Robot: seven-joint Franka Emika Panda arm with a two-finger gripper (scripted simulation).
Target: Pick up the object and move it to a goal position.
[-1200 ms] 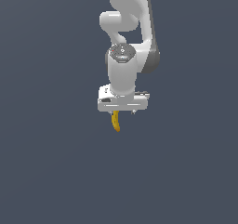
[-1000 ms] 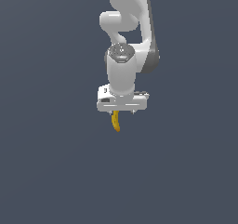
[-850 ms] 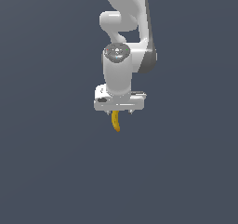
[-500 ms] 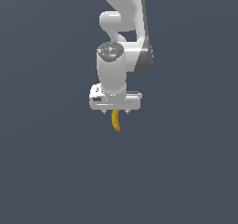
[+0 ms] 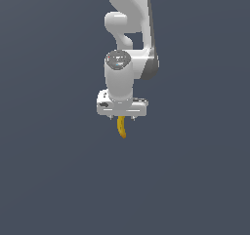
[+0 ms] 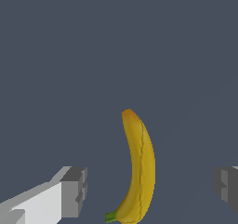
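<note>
Banana (image 6: 138,172), unlabelled, lies between the spread fingers (image 6: 74,191), touching neither.

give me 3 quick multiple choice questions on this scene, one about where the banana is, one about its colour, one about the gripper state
1. Where is the banana relative to the gripper?
A. between the two fingers
B. far off to the exterior view's right
C. on top of the arm

2. What colour is the banana?
A. all green
B. yellow, orange toward one tip, with a green stem end
C. brown

3. How do the gripper's fingers stand?
A. shut tight on the banana
B. spread apart, gaps on both sides of the banana
C. out of view

Answers: 1 A, the wrist view shows it lying in the gap between the fingers. 2 B, the wrist view shows a yellow skin, an orange tip and a green stub. 3 B, dark background shows between each finger and the banana.
</note>
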